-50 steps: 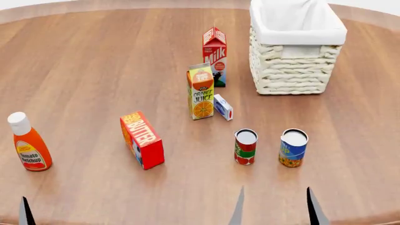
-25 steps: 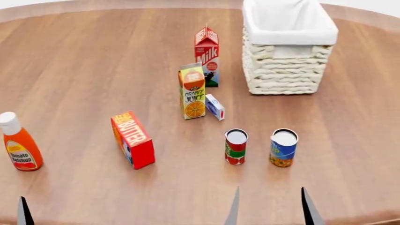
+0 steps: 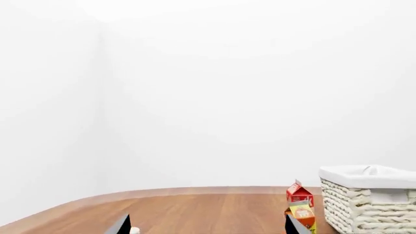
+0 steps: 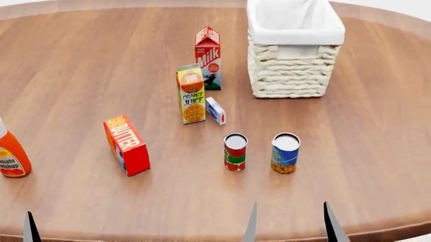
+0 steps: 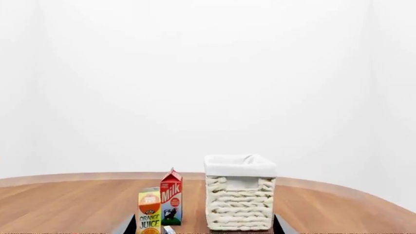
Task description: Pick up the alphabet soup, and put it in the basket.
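Upright on the wooden desk (image 4: pixel 81 65), the alphabet soup (image 4: pixel 285 153) is seen just beside a red-and-green can (image 4: pixel 235 152), apart from it. Farther back, the basket (image 4: pixel 293 75) is set, with the milk carton (image 4: pixel 208 58) and orange juice carton (image 4: pixel 191 94) to its left. Only the tips of the right gripper (image 4: pixel 289 223) are shown, spread apart and holding nothing; the left gripper (image 3: pixel 204 225) is likewise spread and empty.

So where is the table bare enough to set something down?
Bare wood spans between the ketchup and the milk carton, and right of the alphabet soup below the basket. It is crowded around the orange juice, small box and red-and-green can.
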Controlling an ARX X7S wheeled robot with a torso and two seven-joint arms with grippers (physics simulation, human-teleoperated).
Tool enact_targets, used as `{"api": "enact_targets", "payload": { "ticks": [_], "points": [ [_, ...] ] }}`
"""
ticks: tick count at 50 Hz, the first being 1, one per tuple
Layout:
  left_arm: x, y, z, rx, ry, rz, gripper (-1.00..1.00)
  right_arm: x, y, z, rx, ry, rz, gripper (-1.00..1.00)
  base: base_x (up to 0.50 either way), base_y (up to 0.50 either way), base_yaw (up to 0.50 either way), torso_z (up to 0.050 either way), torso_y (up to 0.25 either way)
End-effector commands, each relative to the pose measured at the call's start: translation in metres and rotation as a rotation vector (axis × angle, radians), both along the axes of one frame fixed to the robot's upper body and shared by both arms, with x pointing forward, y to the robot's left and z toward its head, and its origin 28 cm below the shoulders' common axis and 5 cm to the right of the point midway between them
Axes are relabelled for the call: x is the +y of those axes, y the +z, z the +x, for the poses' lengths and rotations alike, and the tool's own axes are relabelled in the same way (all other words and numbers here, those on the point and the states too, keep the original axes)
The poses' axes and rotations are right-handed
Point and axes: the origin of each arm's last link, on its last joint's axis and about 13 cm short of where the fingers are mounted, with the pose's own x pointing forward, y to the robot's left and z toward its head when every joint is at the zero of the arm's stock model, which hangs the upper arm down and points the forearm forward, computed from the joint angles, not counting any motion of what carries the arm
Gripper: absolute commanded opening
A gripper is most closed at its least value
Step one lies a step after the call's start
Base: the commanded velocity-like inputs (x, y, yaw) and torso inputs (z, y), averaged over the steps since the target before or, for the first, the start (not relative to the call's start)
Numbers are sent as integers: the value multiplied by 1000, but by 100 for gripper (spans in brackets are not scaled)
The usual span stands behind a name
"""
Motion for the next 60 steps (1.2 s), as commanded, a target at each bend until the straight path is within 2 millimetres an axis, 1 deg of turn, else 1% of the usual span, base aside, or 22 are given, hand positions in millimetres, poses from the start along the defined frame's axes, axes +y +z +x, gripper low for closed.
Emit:
{"api": "enact_targets", "payload": {
  "ticks": [1,10,23,36,55,60],
  "points": [
    [-1,1,-2,-4,-4,-1,100,-1,0,-1,3,1,3,100,-78,-168,0,0,0],
    [-2,4,-4,-19,-6,-13,100,-3,2,-1,-6,-8,12,100,-72,-190,0,0,0],
    [-3,2,-3,-18,-10,-6,100,-1,1,-1,-1,4,4,100,-16,-223,0,0,0],
    [-3,7,-9,-33,-24,3,100,0,1,-1,-4,4,-5,100,1,-74,0,0,0],
    [-3,6,-8,-36,-19,4,100,1,1,0,6,17,9,100,133,-66,0,0,0],
    [-3,7,-9,-38,-20,6,100,1,1,-2,-15,20,-5,100,15,0,0,0,0]
  ]
}}
